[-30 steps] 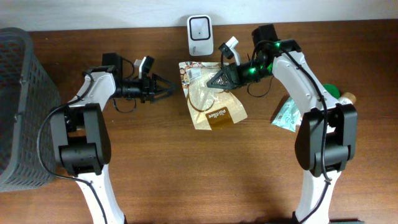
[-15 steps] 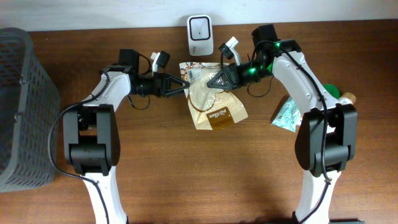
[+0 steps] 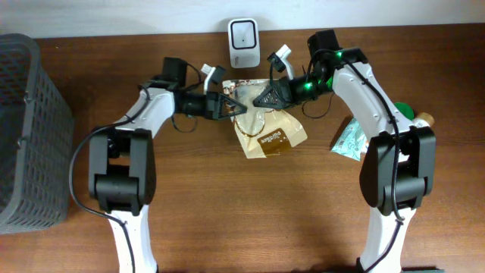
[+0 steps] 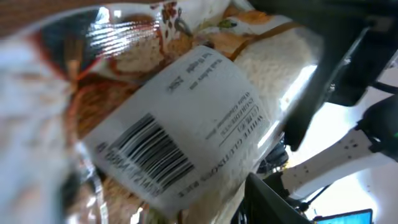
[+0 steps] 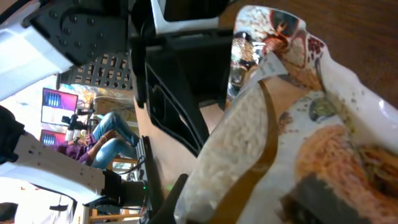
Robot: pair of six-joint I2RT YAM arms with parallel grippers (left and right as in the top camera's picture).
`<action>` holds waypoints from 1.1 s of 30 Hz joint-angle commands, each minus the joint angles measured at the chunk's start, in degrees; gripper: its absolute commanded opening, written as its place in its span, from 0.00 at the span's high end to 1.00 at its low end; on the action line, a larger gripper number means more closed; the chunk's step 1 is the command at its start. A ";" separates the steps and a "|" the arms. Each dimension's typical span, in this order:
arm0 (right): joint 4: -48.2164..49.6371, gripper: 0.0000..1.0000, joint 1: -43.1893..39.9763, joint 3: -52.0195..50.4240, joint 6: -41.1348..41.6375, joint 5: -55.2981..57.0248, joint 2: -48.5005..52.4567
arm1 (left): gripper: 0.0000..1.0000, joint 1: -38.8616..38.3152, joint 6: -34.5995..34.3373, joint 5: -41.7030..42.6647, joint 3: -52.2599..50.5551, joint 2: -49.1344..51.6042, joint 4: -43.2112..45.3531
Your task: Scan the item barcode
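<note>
The item is a clear bag of rice (image 3: 271,136) with brown print, raised and tilted at mid-table just in front of the white scanner (image 3: 243,34). My right gripper (image 3: 261,97) is shut on the bag's upper edge; one dark finger (image 5: 180,193) shows beside the rice (image 5: 249,143) in the right wrist view. My left gripper (image 3: 233,105) has come up to the bag's top left corner, its fingers spread on either side of it. In the left wrist view, the white barcode label (image 4: 174,140) fills the middle, with one finger (image 4: 273,202) low on the right.
A dark mesh basket (image 3: 23,129) stands at the left table edge. A pale green packet (image 3: 350,140) and a green item (image 3: 405,112) lie at the right, beside the right arm's forearm.
My left arm has reached right from open table to the bag's corner, its jaws narrowing. The bag has tipped and shifted slightly right. The right gripper has kept its hold.
</note>
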 commanded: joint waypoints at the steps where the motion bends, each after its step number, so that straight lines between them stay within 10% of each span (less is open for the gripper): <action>1: 0.37 0.96 0.07 0.83 -0.68 -3.82 -0.09 | 0.57 -0.79 -3.21 -1.42 -0.13 0.35 1.70; 6: 0.37 0.96 0.07 0.83 -0.68 -3.80 -0.09 | 1.00 -0.61 -6.80 -1.42 -0.11 0.35 4.37; 11: 0.37 0.92 0.07 0.83 -0.68 -0.37 -0.09 | 1.00 0.85 -8.76 -0.90 -0.11 0.26 4.37; 17: 1.62 0.51 0.07 0.83 -0.66 7.37 -0.09 | 1.00 1.51 -8.74 -0.44 -0.11 -0.04 1.53; 33: 12.96 0.50 0.07 0.83 3.87 -2.40 8.31 | 1.00 1.53 -8.74 11.08 -0.11 -0.17 -1.09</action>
